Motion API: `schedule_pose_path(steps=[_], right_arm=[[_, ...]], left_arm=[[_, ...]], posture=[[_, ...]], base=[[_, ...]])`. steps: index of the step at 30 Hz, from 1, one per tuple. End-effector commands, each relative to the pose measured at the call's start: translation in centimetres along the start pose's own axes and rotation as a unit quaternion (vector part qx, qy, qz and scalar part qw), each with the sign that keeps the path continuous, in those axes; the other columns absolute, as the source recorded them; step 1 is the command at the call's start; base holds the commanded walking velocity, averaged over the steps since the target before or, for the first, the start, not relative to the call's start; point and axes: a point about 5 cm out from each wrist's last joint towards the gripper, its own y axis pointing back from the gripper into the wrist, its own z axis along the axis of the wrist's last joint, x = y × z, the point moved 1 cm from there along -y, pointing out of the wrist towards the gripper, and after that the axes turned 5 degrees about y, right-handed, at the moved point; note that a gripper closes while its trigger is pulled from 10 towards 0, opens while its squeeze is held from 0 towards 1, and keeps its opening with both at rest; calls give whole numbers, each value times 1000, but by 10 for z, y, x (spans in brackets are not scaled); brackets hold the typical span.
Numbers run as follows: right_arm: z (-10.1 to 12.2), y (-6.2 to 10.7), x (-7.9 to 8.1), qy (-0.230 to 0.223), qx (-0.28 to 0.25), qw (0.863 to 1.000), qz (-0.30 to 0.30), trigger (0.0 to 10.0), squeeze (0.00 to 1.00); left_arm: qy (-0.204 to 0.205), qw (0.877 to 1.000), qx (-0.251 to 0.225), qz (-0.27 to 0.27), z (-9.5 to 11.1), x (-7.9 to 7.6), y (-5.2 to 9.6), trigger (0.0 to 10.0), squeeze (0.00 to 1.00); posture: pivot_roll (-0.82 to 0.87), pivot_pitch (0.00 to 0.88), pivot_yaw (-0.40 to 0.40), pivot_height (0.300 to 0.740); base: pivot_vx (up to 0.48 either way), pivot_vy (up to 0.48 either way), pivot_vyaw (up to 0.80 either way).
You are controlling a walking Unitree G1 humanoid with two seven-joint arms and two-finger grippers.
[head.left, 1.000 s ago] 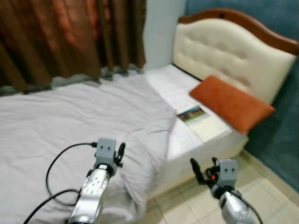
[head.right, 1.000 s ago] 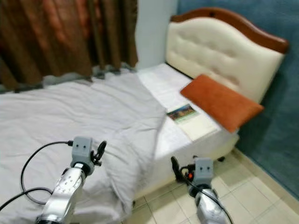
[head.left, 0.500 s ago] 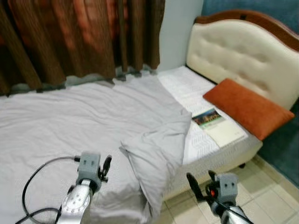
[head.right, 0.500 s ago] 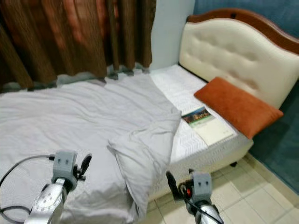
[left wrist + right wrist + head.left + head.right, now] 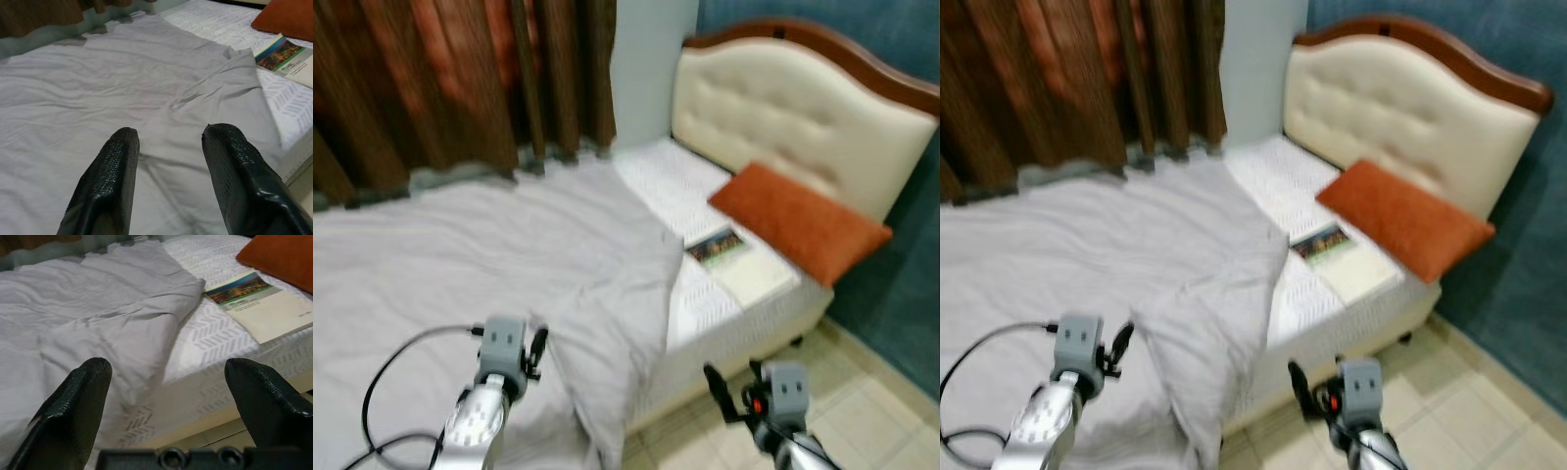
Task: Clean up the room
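The bed stretches across the view, its headboard at the right end and curtains behind it. A blanket covers its left part. A pillow leans at the headboard, with a book just beside it on the mattress. Tiled floor lies before the bed, at the right.

A: What lies on the bed?

B: A rumpled grey blanket covers most of it. An orange pillow rests against the headboard, and a booklet lies just beside the pillow, between it and the blanket's edge.
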Motion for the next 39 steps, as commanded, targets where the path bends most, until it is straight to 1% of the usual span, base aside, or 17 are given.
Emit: schedule_pose_path(steps=[1,7,9,11,13,16,19,20,21,23,30,33,39], right_arm=[[-1,2,-5,11,9,1000,-3,10000,0],[0,0,-5,14,10,1000,1,10000,0],[2,-2,-4,12,7,1000,5,10000,0],[4,-3,-3,9,1,1000,7,10000,0],[8,-6,-2,8,-9,1000,13,10000,0],[9,-8,-1,11,-10,1000,16,10000,0],[9,-9,-1,11,-7,1000,16,10000,0],[7,-9,-1,10,-4,1000,14,10000,0],[7,-9,-1,10,-4,1000,14,10000,0],[6,-10,-2,9,0,1000,10,10000,0],[7,-9,-1,8,-5,1000,12,10000,0],[7,-8,-1,4,-9,1000,10,10000,0],[5,-6,-3,6,-6,1000,7,10000,0]], left_arm=[[-1,1000,6,-5,-2,-6,1,10000,0],[3,1000,5,6,-2,-6,2,10000,0],[1,999,12,32,-4,0,1,10000,0],[-2,999,13,44,-4,3,0,10000,0],[8,999,-5,34,2,2,1,10000,0],[1,1000,-21,21,8,-3,1,10000,0],[-9,1000,-18,19,9,-6,-2,10000,0],[-12,1000,-12,18,11,-5,-9,10000,0],[-12,1000,-12,18,11,-5,-9,10000,0],[-15,1000,-12,15,16,-6,-17,10000,0],[-10,1000,-13,5,19,-11,-20,10000,0],[-7,1000,-11,-1,19,-15,-22,10000,0],[-2,1000,-11,-8,20,-19,-26,10000,0]], posture=[[-42,0,5,740],[-35,0,-2,740],[-35,0,-2,740],[-35,0,-2,740],[-30,0,-4,740],[-27,0,-4,740],[-25,0,-6,740],[-25,0,-6,740],[-25,0,-6,740],[-27,0,-4,740],[-33,0,0,740],[-45,0,10,740],[-51,0,12,740]], base=[[326,-349,0],[327,-348,0],[0,0,0],[0,0,0],[0,0,0],[360,0,0],[480,0,0],[480,0,0],[480,0,0],[480,0,0],[476,0,0],[472,0,0],[472,0,0]])
